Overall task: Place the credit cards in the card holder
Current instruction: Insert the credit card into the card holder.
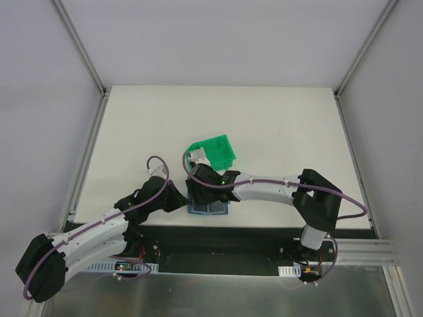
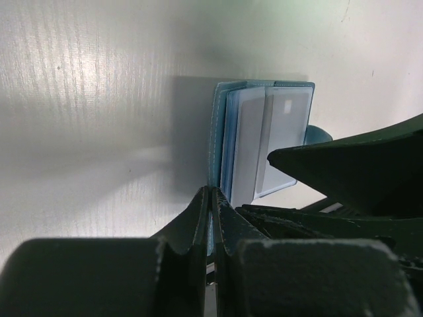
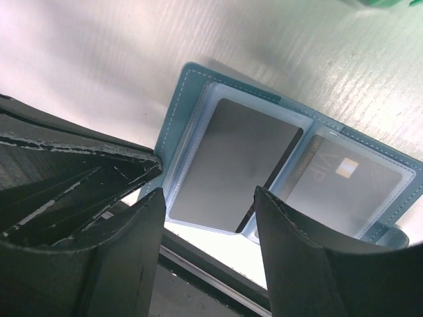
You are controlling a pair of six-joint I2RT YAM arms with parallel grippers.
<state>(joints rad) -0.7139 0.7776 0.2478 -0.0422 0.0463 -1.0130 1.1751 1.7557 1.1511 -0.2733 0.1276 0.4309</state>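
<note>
The teal-blue card holder [image 1: 209,209] lies open near the table's front edge. My left gripper [image 2: 211,191] is shut on the card holder's [image 2: 220,125] left cover edge, and a blue strip shows between its fingers. In the right wrist view a grey credit card [image 3: 231,165] sits in the left clear pocket. A lighter card [image 3: 344,188] marked VIP sits in the right pocket. My right gripper [image 3: 208,193] hangs open just above the card holder [image 3: 173,125], holding nothing. In the top view it [image 1: 201,191] covers the holder's far side.
A green plastic bin [image 1: 215,150] stands tilted just behind the grippers, with a pale grey thing [image 1: 197,157] at its left end. The table's front edge and a black rail [image 1: 218,234] run right below the holder. My two grippers are close together.
</note>
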